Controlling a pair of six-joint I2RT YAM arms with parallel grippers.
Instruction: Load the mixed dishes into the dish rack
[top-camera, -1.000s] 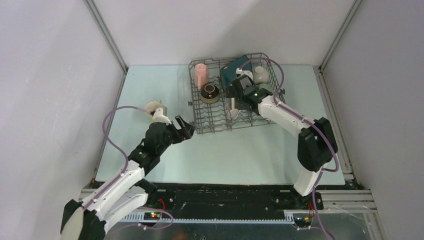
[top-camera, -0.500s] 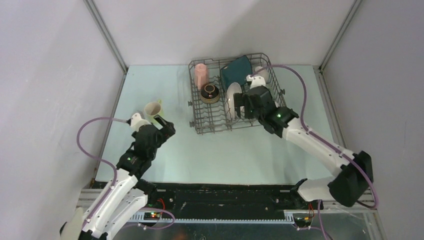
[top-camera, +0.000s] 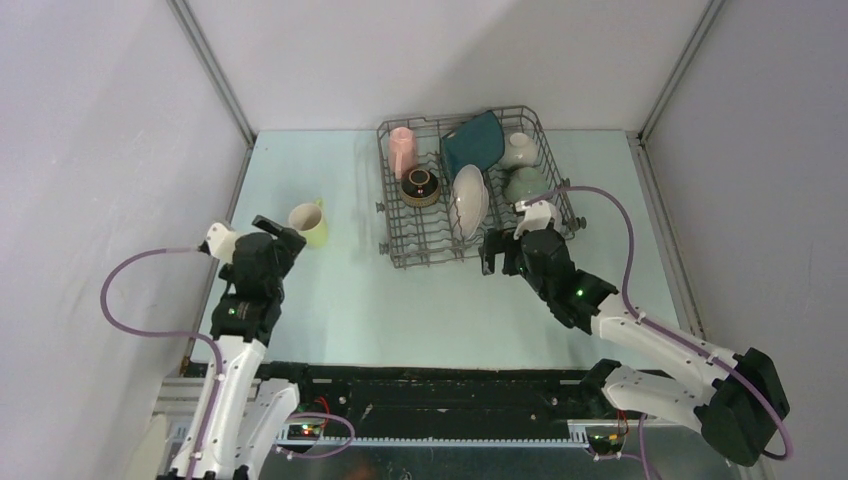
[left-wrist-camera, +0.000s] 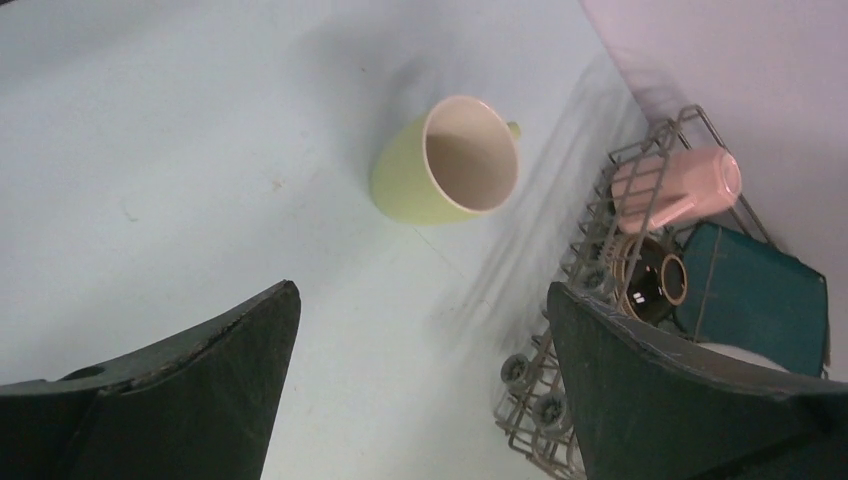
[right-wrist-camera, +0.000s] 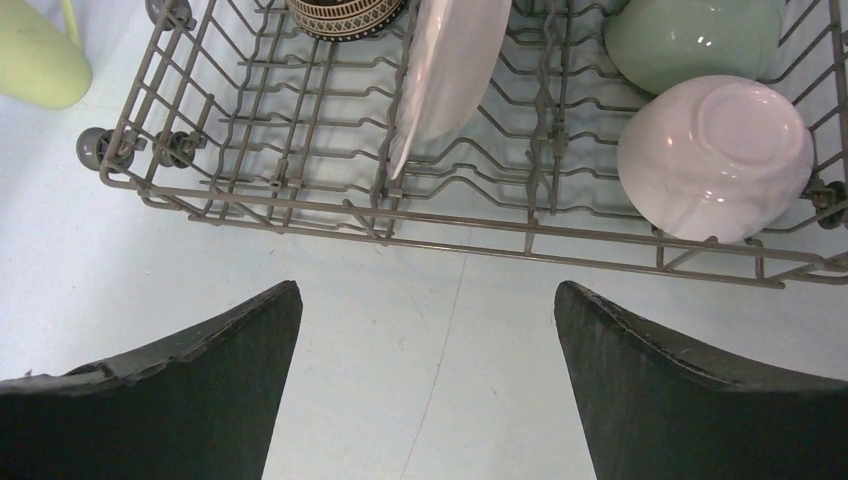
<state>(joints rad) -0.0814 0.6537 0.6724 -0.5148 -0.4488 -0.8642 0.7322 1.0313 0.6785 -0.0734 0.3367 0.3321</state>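
Note:
The yellow-green mug (top-camera: 308, 223) (left-wrist-camera: 447, 160) sits on the pale table left of the dish rack (top-camera: 392, 215), apart from it. My left gripper (top-camera: 275, 242) (left-wrist-camera: 420, 290) is open and empty just short of the mug. The rack holds a pink mug (top-camera: 403, 150), brown bowl (top-camera: 420, 185), teal plate (top-camera: 475, 140), upright white plate (top-camera: 468, 200) (right-wrist-camera: 450, 60), white bowl (top-camera: 518, 150) and pale green bowl (top-camera: 525, 183) (right-wrist-camera: 690, 35). A pale bowl (right-wrist-camera: 715, 155) lies upside down at the rack's near right. My right gripper (top-camera: 503, 255) (right-wrist-camera: 428, 285) is open and empty, just outside the rack's near rim (right-wrist-camera: 450, 225).
Grey walls with metal corner posts (top-camera: 215, 75) close in the table on the left, back and right. The rack has small wheels (right-wrist-camera: 95, 148) at its near-left corner. Purple cables (top-camera: 130, 290) loop off both arms.
My right arm has pulled back out of the rack to its near side, leaving the white plate standing. My left arm swung left, away from the rack, to beside the yellow-green mug.

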